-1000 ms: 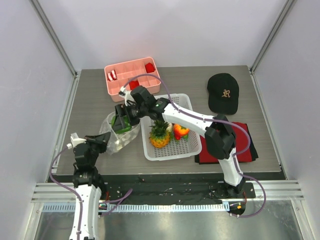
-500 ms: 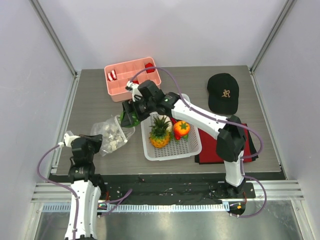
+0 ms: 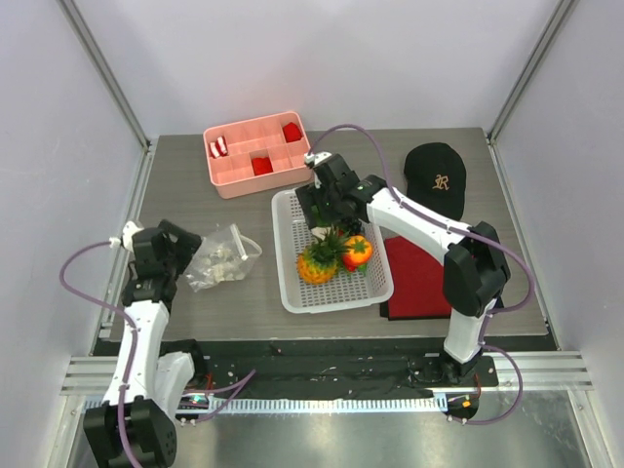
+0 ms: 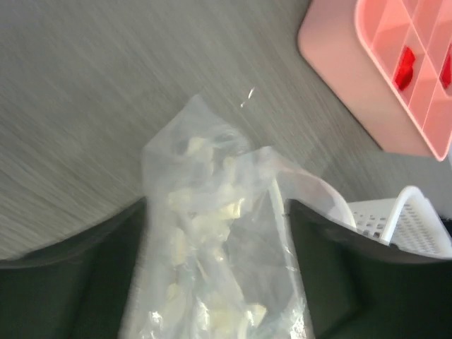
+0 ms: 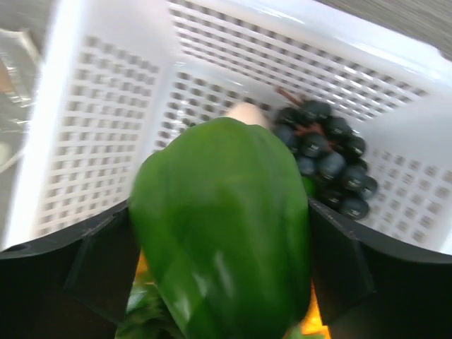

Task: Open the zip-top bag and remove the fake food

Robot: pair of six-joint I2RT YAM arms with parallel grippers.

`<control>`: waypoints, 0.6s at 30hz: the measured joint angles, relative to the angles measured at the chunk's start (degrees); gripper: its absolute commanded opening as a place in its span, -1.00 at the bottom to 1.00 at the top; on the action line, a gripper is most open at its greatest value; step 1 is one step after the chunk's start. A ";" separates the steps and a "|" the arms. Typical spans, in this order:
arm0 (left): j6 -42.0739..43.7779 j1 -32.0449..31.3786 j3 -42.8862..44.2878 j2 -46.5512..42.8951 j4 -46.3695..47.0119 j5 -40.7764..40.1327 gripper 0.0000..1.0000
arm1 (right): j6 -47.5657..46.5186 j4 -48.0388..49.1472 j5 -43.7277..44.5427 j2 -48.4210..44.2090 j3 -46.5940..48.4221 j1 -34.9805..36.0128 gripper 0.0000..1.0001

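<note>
- Lab-style robot test cell, not a home.
- Plain white panels enclose the grey tabletop (image 3: pixel 195 185) along its far, left and right edges.
- Aluminium rail (image 3: pixel 322 375) runs along the near edge, arm bases bolted there.
- Loose cables, assorted props.

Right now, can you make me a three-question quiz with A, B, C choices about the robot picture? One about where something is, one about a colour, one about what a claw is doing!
1. Where is the pineapple?
A. in the white basket
B. in the pink tray
C. on the black cap

2. What colour is the fruit held by the right gripper?
A. red
B. green
C. yellow

3. What is the left gripper doing?
A. hanging empty
B. holding the cap
C. holding the zip-top bag

Answers:
1 A, it sits inside the basket beside the tomato.
2 B, the right wrist view shows green between the fingers.
3 A, its fingers are open and empty.
</note>
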 measured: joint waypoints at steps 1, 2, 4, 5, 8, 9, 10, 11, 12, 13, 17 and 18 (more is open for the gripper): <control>1.16 0.00 2.08 -0.11 -1.01 -0.63 0.99 | -0.15 0.17 0.85 0.00 -0.79 -0.50 0.99; 2.36 0.00 3.58 -0.33 -1.81 -1.16 1.00 | -0.22 0.26 1.84 0.00 -1.31 -0.72 0.99; 4.74 0.00 7.28 -1.03 -4.83 -2.40 1.00 | -0.39 0.66 3.63 0.00 -1.84 -0.66 0.99; 5.90 0.00 8.90 -1.57 -6.51 -2.86 1.00 | -0.37 0.83 4.33 0.00 -1.86 -0.50 0.99; 8.24 -0.17 12.90 -3.96 -10.54 -2.95 1.00 | -0.11 1.79 5.79 0.00 -1.86 -0.22 0.99; 8.94 -0.37 14.14 -5.03 -11.87 -2.43 1.00 | 0.17 1.99 6.08 0.00 -1.86 -0.17 1.00; 9.25 -0.61 15.04 -6.01 -12.72 -1.60 1.00 | 0.39 2.08 6.23 -0.11 -1.90 -0.15 0.99; 9.33 -0.96 15.61 -6.78 -13.18 -0.70 1.00 | 0.74 2.21 6.34 -0.35 -2.08 -0.13 0.99; 9.38 -1.55 16.28 -7.65 -13.90 0.74 1.00 | 1.31 2.49 6.45 -1.01 -2.69 -0.11 0.99; 9.29 -2.27 16.81 -8.59 -14.40 2.38 1.00 | 1.92 2.54 6.56 -2.10 -3.65 -0.11 1.00; 8.50 -6.78 18.10 -11.87 -15.37 9.35 1.00 | 4.70 1.92 6.80 -11.19 -9.22 -0.11 1.00; 8.35 -8.07 18.40 -12.39 -15.37 10.69 0.99 | 5.29 1.90 6.84 -13.77 -10.27 -0.11 0.99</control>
